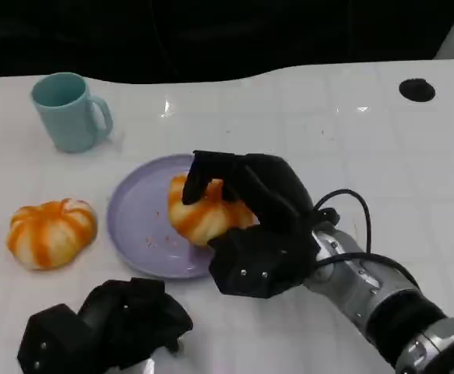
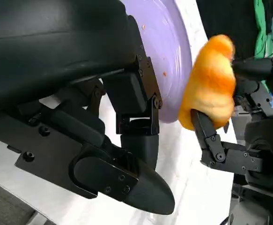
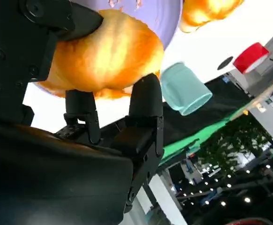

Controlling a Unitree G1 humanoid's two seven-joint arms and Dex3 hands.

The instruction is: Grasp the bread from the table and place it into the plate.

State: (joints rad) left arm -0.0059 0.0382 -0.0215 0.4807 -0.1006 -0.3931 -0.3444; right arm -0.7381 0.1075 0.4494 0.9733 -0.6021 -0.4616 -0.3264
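My right hand (image 1: 262, 226) grips an orange-and-white striped bread (image 1: 203, 214) over the right part of the lilac plate (image 1: 137, 226); I cannot tell whether the bread touches the plate. The right wrist view has the fingers (image 3: 145, 103) wrapped around the bread (image 3: 103, 56) with the plate (image 3: 159, 14) behind it. From the left wrist, the same bread (image 2: 211, 89) is seen held over the plate (image 2: 169, 51). My left hand (image 1: 106, 323) lies at the table's front left, fingers curled in and holding nothing. A second bread (image 1: 51, 232) sits on the table left of the plate.
A pale teal mug (image 1: 69, 111) stands at the back left, handle to the right. A round black hole (image 1: 417, 89) marks the table's far right. Small crumbs lie on the plate. The white table stretches bare to the right of my right arm.
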